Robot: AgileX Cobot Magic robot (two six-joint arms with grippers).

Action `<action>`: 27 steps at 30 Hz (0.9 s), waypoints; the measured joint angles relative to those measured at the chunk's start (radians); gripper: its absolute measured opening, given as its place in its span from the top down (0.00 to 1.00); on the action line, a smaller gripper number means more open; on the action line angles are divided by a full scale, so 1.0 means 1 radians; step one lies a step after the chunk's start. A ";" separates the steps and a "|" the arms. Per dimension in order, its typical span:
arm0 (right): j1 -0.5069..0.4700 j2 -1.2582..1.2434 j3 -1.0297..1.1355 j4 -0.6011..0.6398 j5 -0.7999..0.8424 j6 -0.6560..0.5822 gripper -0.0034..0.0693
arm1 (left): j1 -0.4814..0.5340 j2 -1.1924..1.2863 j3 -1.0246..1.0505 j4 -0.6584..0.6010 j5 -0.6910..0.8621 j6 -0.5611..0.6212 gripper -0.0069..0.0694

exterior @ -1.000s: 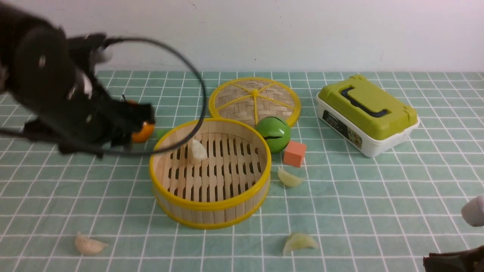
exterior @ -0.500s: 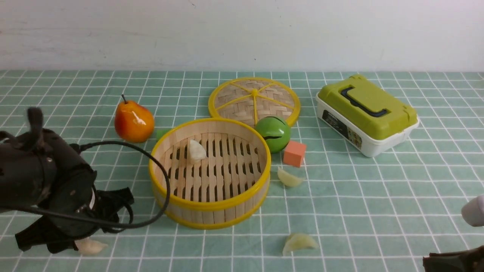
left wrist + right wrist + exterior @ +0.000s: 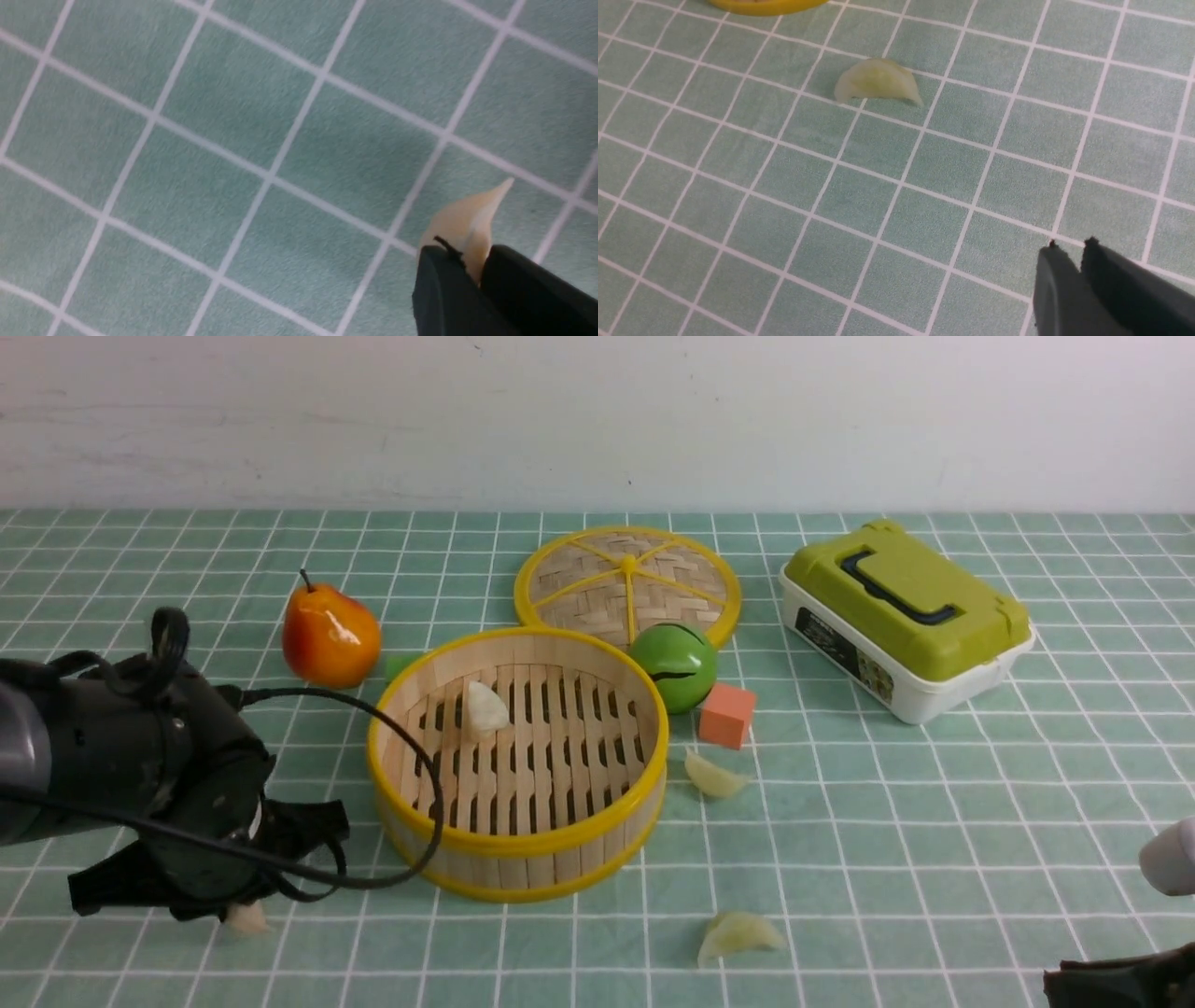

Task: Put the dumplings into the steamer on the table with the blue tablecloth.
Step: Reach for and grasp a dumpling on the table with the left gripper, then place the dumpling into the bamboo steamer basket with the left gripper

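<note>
The steamer (image 3: 523,845) stands mid-table on the blue tablecloth (image 3: 887,821), with one white dumpling (image 3: 486,707) lying on its slats. My left gripper (image 3: 238,905) is low at the steamer's front left and shut on a cream dumpling (image 3: 247,917). In the left wrist view that dumpling's (image 3: 467,219) pointed tip pokes out between the left gripper's (image 3: 474,261) black fingers. A pale dumpling (image 3: 713,775) lies just right of the steamer. Another dumpling (image 3: 738,933) (image 3: 877,80) lies in front of it. My right gripper (image 3: 1070,247) is shut and empty at the front right corner (image 3: 1111,985).
The woven lid (image 3: 627,581) lies flat behind the steamer. A green ball (image 3: 675,663) and an orange cube (image 3: 727,714) sit at the steamer's back right. A pear (image 3: 329,633) stands at the left and a green-lidded box (image 3: 906,616) at the right.
My left arm swung down from near the pear to the front left dumpling and its jaws closed on it. The dumpling has shifted slightly right. The right arm has not moved.
</note>
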 joint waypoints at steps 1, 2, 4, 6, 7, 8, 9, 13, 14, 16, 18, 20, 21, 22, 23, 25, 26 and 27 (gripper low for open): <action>0.000 0.000 0.000 0.000 0.000 0.000 0.85 | 0.000 -0.015 -0.016 -0.021 0.004 0.041 0.81; 0.000 0.000 0.000 0.000 0.000 0.000 0.85 | 0.000 -0.026 -0.030 -0.038 0.005 0.068 0.81; 0.000 0.000 0.000 0.000 0.000 0.000 0.85 | 0.000 -0.076 -0.111 -0.128 0.008 0.198 0.81; 0.000 0.000 0.000 0.000 -0.004 0.000 0.85 | 0.000 -0.096 -0.196 -0.220 0.010 0.326 0.81; 0.000 0.000 0.000 0.000 -0.006 0.000 0.85 | 0.000 -0.097 -0.248 -0.267 0.013 0.387 0.81; 0.000 0.000 0.000 0.000 -0.008 0.000 0.85 | 0.000 -0.090 -0.302 -0.329 0.015 0.466 0.81; 0.000 0.000 0.000 0.000 -0.008 0.000 0.85 | 0.000 -0.066 -0.366 -0.417 0.018 0.571 0.81; 0.000 0.000 0.000 0.000 -0.008 0.000 0.84 | -0.010 0.068 -0.557 -0.616 0.053 0.793 0.81; 0.000 0.000 0.000 0.000 -0.008 0.000 0.84 | -0.013 0.087 -0.567 -0.630 0.055 0.813 0.81; 0.000 0.000 0.000 0.000 -0.010 0.000 0.84 | -0.043 0.210 -0.676 -0.669 0.091 0.895 0.81; 0.000 0.000 0.000 0.000 -0.010 0.000 0.84 | -0.062 0.271 -0.740 -0.667 0.118 0.913 0.81; 0.000 0.000 0.000 0.000 -0.012 0.000 0.84 | -0.099 0.388 -0.851 -0.632 0.175 0.906 0.81; 0.000 0.000 0.000 0.000 -0.012 0.000 0.84 | -0.111 0.437 -0.896 -0.600 0.197 0.874 0.81; 0.000 0.000 0.000 0.000 -0.012 0.000 0.84 | -0.119 0.462 -0.923 -0.579 0.211 0.854 0.82; 0.000 0.000 0.000 0.000 -0.012 0.000 0.84 | -0.122 0.478 -0.942 -0.563 0.216 0.840 0.82; 0.000 0.000 0.000 -0.001 -0.012 0.000 0.84 | -0.128 0.526 -0.998 -0.507 0.246 0.804 0.82; 0.000 0.000 0.000 -0.001 -0.011 0.000 0.84 | -0.128 0.537 -1.013 -0.496 0.259 0.799 0.82; 0.000 0.000 0.000 -0.001 -0.006 0.000 0.84 | -0.128 0.548 -1.026 -0.484 0.271 0.794 0.81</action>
